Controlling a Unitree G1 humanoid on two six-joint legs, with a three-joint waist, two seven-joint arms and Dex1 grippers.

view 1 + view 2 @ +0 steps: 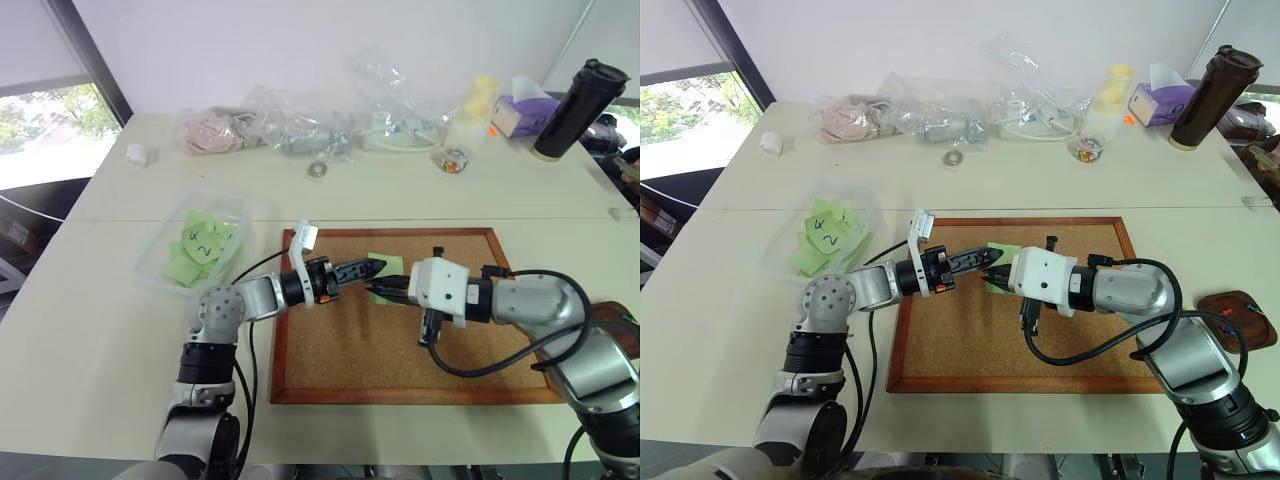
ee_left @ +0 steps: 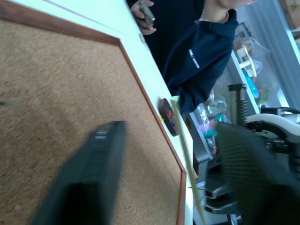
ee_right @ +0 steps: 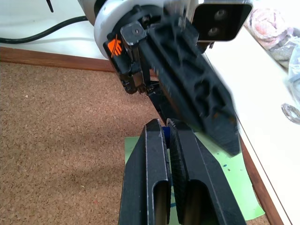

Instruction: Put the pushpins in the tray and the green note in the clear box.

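Cream table (image 1: pixel 100 330) by a window, corkboard (image 1: pixel 330 350) with green note (image 3: pixel 234 183) held above it, right gripper (image 3: pixel 169 131) pinched on a blue pushpin (image 3: pixel 166 132), left gripper (image 1: pixel 372 267) half-open

- A light green note (image 3: pixel 234 180) with small dark blue marks is held above the tan, speckled corkboard (image 1: pixel 340 350), which is framed in reddish-brown wood
- Black fingers (image 3: pixel 154 187) are shown
- The tray (image 1: pixel 1237 317) is coloured dark brown
- Green notes with dark handwriting are held in the clear box (image 1: pixel 160 262)

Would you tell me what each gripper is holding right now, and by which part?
The right gripper is shut on a blue pushpin, apparently pinched by its head at the fingertips, with the green note hanging on it. The left gripper holds nothing.
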